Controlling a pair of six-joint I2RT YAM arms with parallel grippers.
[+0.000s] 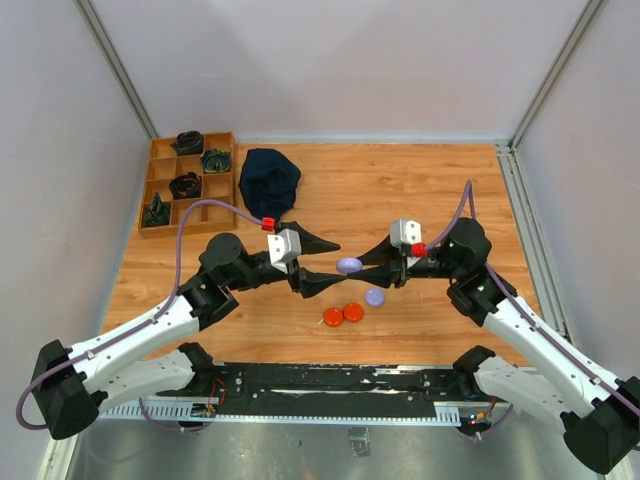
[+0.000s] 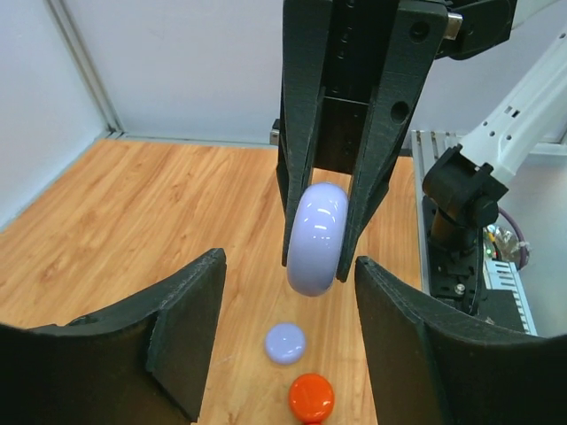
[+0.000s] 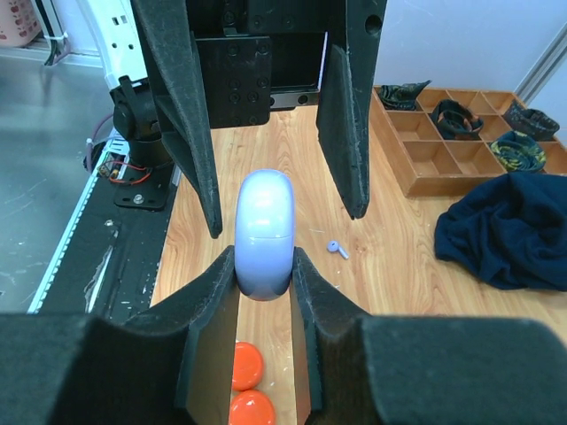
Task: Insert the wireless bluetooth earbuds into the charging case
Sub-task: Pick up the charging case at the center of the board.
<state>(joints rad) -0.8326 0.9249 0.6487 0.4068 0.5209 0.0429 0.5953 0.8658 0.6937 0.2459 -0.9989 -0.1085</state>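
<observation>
**Found case in grip, one earbud on table**

Counted one pale lavender rounded plastic charging case (image 3: 264,226), pinched edge-on in right gripper (image 3: 264,266) above wooden tabletop (image 1: 420,190). Noted left gripper (image 2: 288,274) spread wide around it, not touching. Counted on tabletop: one lavender round disc (image 1: 375,297), two orange round discs (image 1: 333,316) (image 1: 352,312), one tiny lavender earbud (image 3: 335,249), well apart from case. Could not make out further earbuds.

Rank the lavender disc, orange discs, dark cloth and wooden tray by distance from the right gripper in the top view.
1. lavender disc, just nearward of the right gripper; orange discs beside it are too close to call.
2. dark cloth, far side, left of centre.
3. wooden tray, far-left corner.
</observation>
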